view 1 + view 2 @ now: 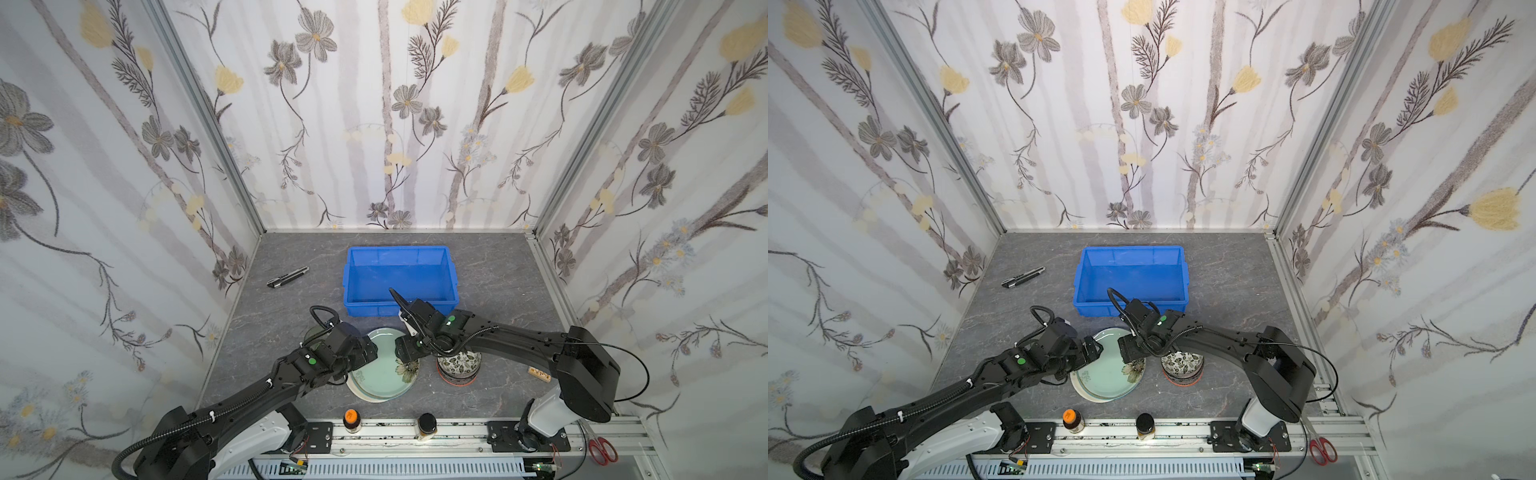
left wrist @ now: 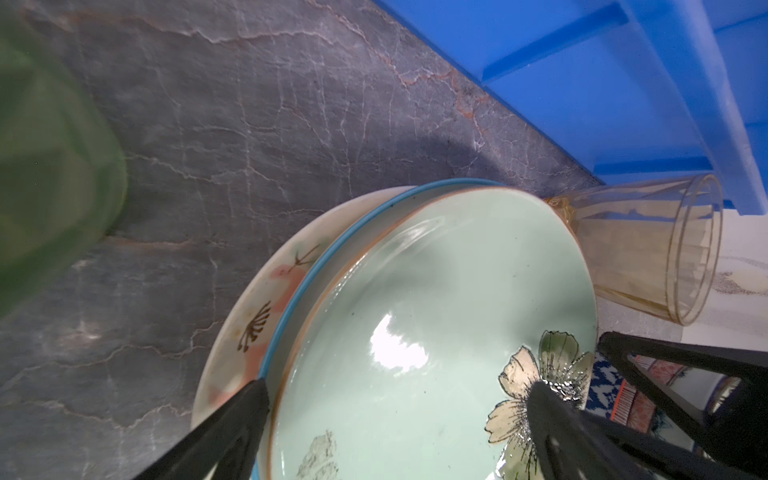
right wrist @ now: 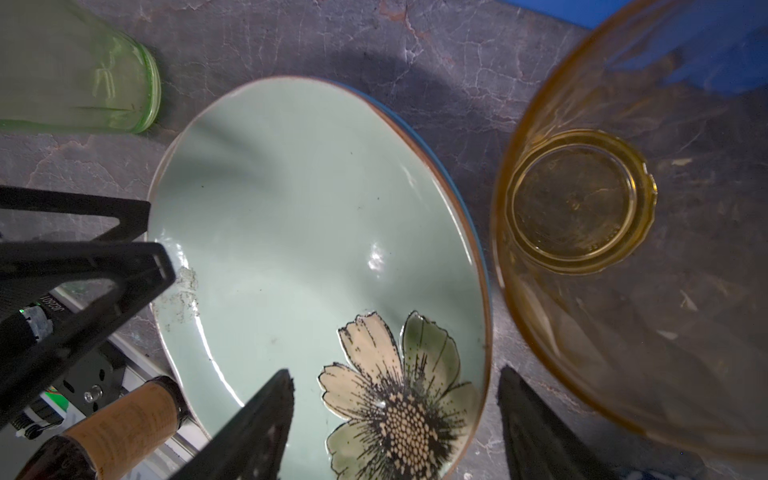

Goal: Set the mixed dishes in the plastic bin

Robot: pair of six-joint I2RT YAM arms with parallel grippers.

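Nearest, on the front rail: 2 small jars (image 1: 351, 417), orange lid and black lid. Not dishes, best left alone.

Just beyond, on the bench (image 1: 498, 266): stack of 3 plates, pale green flowered plate (image 1: 382, 374) on top, blue-rimmed plate (image 2: 299, 291) under it, cream plate (image 2: 245, 316) lowest. Piled up, so probably meant for lifting from the top down.

Left pincer (image 2: 399, 388): spread to its widest, empty, 1 finger outside the stack's rim, the other above the green glaze. Right pincer (image 3: 395, 372): also parted, gripping nothing, straddling the opposite rim by the painted flower. Set so, apparently, for pinching the top plate from 2 sides and sharing the load of a wide, slippery disc.

Beside the plates, under the right arm: stack of bowls (image 1: 459, 363), black-white leaf pattern uppermost. Green tumbler (image 3: 83, 70) just beside the plates on the left arm's side. Amber tumbler (image 2: 648, 249) standing between plates and bin, near enough for a knock during the lift.

Farther back: blue plastic bin (image 1: 353, 274), nothing inside, long wall facing the arms for a short carry. No dish in yet.

Far left: black pen-like tool (image 1: 287, 277), well apart.
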